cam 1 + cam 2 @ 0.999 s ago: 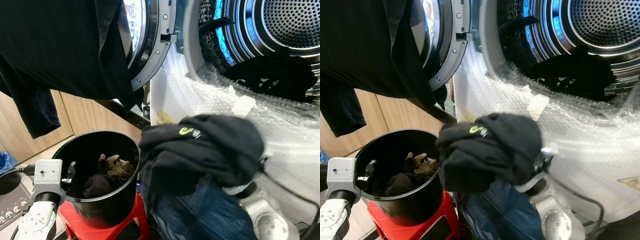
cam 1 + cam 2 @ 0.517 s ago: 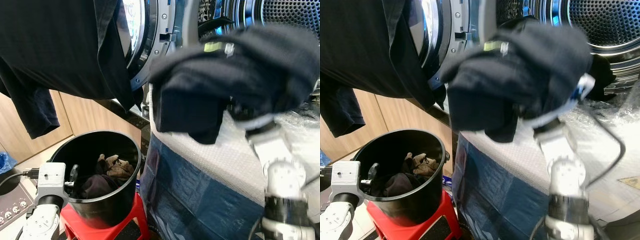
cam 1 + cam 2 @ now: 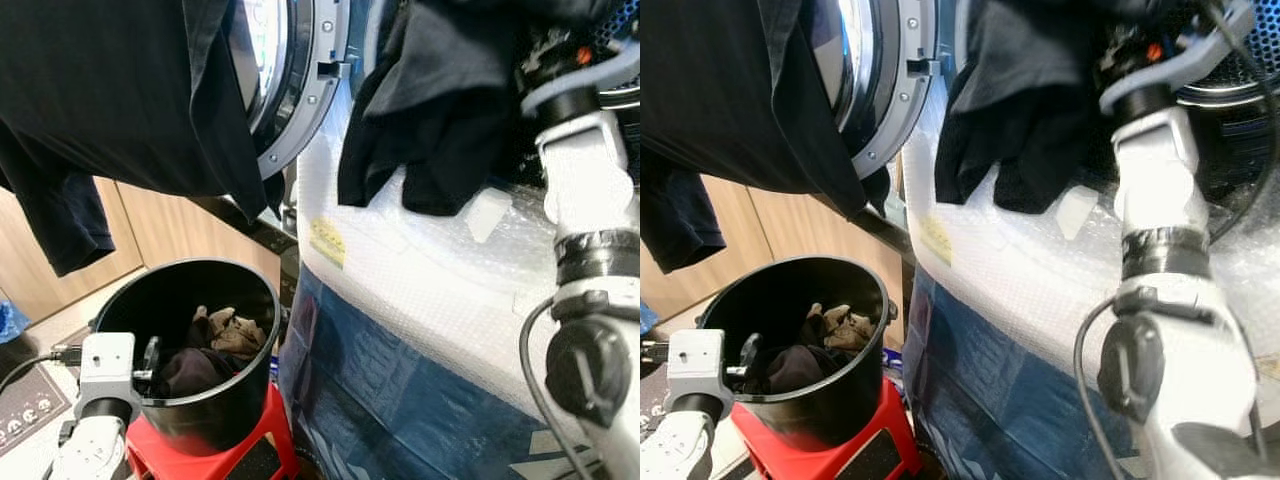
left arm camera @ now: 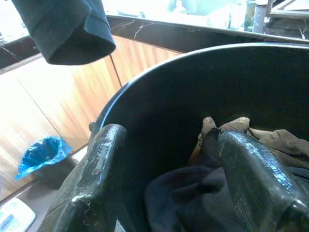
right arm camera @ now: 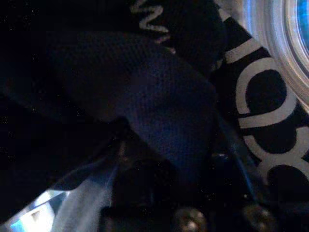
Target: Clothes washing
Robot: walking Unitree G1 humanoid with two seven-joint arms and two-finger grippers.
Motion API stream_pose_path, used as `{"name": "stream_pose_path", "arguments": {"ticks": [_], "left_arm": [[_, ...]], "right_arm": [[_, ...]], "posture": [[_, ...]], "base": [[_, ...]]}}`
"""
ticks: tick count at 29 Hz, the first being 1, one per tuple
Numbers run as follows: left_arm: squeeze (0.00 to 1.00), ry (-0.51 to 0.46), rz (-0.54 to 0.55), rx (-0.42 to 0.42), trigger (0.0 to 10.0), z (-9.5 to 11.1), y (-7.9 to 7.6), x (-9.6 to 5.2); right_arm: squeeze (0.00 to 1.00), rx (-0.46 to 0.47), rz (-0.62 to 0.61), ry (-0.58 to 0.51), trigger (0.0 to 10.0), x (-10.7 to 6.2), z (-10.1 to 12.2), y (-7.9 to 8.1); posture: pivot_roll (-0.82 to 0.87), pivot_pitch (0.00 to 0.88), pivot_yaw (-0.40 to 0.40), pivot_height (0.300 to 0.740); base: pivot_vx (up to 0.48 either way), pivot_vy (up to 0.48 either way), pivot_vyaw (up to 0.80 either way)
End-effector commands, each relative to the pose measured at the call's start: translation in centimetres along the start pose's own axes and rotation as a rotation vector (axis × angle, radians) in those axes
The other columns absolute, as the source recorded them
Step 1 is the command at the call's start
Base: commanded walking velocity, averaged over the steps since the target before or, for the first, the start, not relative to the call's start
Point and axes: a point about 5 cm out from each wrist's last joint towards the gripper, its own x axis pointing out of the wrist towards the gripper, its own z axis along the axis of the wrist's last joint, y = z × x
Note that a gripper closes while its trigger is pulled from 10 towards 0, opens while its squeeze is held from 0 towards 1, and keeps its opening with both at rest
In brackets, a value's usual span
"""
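**dark garment up at the washer mouth, bucket still has laundry in it**

we've got our right arm [image 3: 592, 200] raised high in front of the washing machine [image 3: 420, 290], and a dark garment [image 3: 440, 110] hangs from its top end, right at the drum opening. the cloth drapes down over the bubble wrap [image 3: 1010, 270] that covers the machine's front. the right claw itself is buried in fabric: in the right wrist view we just see dark mesh cloth with white lettering [image 5: 246, 96] pressed up close, so we can't tell how its fingers stand.

the washer door [image 3: 295, 90] is swung open to the left, and another black shirt [image 3: 110, 100] hangs over it, one sleeve dangling low.

down on our left, the left claw [image 4: 169, 179] is at the rim of the black bucket [image 3: 160, 300], fingers [image 4: 94, 179] spread apart, one outside the wall and one inside. the bucket sits on a red stool [image 3: 200, 455] and holds a dark piece of clothing [image 4: 193, 198] plus a tan one [image 3: 232, 332]. wooden cabinet fronts [image 3: 150, 225] run behind, and a blue bag [image 4: 41, 154] sits on the floor near them.
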Motion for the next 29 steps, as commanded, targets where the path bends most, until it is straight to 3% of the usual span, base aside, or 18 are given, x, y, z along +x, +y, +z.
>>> {"name": "stream_pose_path", "arguments": {"ticks": [1, 2, 3, 5, 6, 9, 10, 14, 17, 18, 19, 21, 22, 24, 25, 26, 29], "left_arm": [[0.00, -0.007, 0.001, -0.009, 10.0, 0.0, -0.3, -0.3], [0.00, -0.007, 0.001, -0.009, 10.0, 0.0, -0.3, -0.3], [0.00, -0.006, 0.001, -0.014, 10.0, 0.0, -0.4, -0.3], [0.00, -0.005, 0.003, -0.015, 10.0, 0.0, -0.4, -0.4], [0.00, -0.006, 0.002, -0.018, 10.0, 0.0, -0.6, -0.4], [0.00, -0.010, 0.001, -0.020, 10.0, 0.1, -0.7, -0.4], [0.00, -0.010, 0.009, -0.027, 10.0, 0.0, -0.7, -0.4], [0.00, -0.011, 0.016, -0.027, 10.0, 0.0, -0.5, -0.5], [0.00, -0.010, 0.029, -0.026, 10.0, -0.1, -0.2, -0.6], [0.00, -0.008, 0.031, -0.029, 10.0, -0.1, -0.2, -0.7], [0.00, -0.006, 0.030, -0.029, 10.0, -0.2, -0.3, -0.8], [0.00, -0.004, 0.024, -0.036, 10.0, -0.2, -0.4, -0.9], [0.00, -0.004, 0.024, -0.036, 10.0, -0.2, -0.4, -0.9], [0.00, -0.005, 0.012, -0.034, 10.0, 0.0, -0.7, -0.8], [0.00, -0.005, 0.012, -0.034, 10.0, 0.0, -0.7, -0.8], [0.00, -0.007, 0.009, -0.035, 10.0, 0.1, -0.8, -0.7], [0.00, -0.025, 0.002, -0.052, 10.0, 0.6, -1.0, -0.6]], "right_arm": [[0.00, -0.078, -0.167, -0.046, 0.0, 0.8, 2.2, -0.5], [0.00, -0.078, -0.167, -0.046, 0.0, 0.8, 2.2, -0.5], [0.00, -0.135, -0.274, -0.039, 0.0, 0.9, 2.8, -1.0], [0.00, -0.168, -0.323, -0.022, 0.0, 0.9, 3.0, -1.3], [0.00, -0.271, -0.427, -0.025, 0.0, 0.9, 3.9, -1.7], [0.00, -0.342, -0.514, -0.034, 0.0, 0.7, 4.8, -2.1], [0.00, -0.435, -0.610, -0.062, 0.0, 0.5, 6.2, -2.5], [0.00, -0.476, -0.783, -0.106, 0.0, -0.3, 8.8, -3.4], [0.00, -0.556, -0.826, -0.094, 0.0, -0.4, 9.4, -3.4], [0.00, -0.576, -0.812, -0.060, 3.4, -0.3, 9.0, -3.4], [0.00, -0.634, -0.758, 0.041, 10.0, 0.0, 7.5, -3.3], [0.00, -0.725, -0.689, 0.148, 10.0, 0.2, 5.7, -3.1], [0.00, -0.725, -0.689, 0.148, 10.0, 0.2, 5.7, -3.1], [0.00, -0.776, -0.531, 0.296, 10.0, 0.5, 2.3, -2.5], [0.00, -0.776, -0.531, 0.296, 10.0, 0.5, 2.3, -2.5], [0.00, -0.795, -0.436, 0.356, 10.0, 0.7, 0.7, -2.0], [0.00, -0.834, -0.421, 0.405, 10.0, 0.4, -0.5, -2.0]], "posture": [[0.34, 0.000, -0.085, 0.740], [0.34, 0.000, -0.085, 0.740], [0.35, 0.000, -0.087, 0.740], [0.35, 0.000, -0.087, 0.740], [0.35, 0.000, -0.089, 0.740], [0.35, 0.000, -0.090, 0.740], [0.35, 0.000, -0.091, 0.740], [0.35, 0.000, -0.092, 0.740], [0.35, 0.000, -0.096, 0.740], [0.35, 0.000, -0.096, 0.740], [0.35, 0.000, -0.097, 0.740], [0.35, 0.000, -0.097, 0.740], [0.35, 0.000, -0.097, 0.740], [0.36, 0.000, -0.096, 0.740], [0.36, 0.000, -0.096, 0.740], [0.36, 0.000, -0.095, 0.740], [0.36, 0.000, -0.095, 0.740]], "base": [[0.000, 0.000, 0.00], [0.000, 0.000, 0.00], [0.000, 0.000, 0.00], [0.000, 0.000, 0.00], [0.000, 0.000, 0.00], [0.000, 0.000, 0.00], [0.000, 0.000, 0.00], [0.000, 0.000, 0.00], [0.000, 0.000, 0.00], [0.000, 0.000, 0.00], [0.000, 0.000, 0.00], [0.000, 0.000, 0.00], [0.000, 0.000, 0.00], [0.000, 0.000, 0.00], [0.000, 0.000, 0.00], [0.000, 0.000, 0.00], [0.000, 0.000, 0.00]]}}
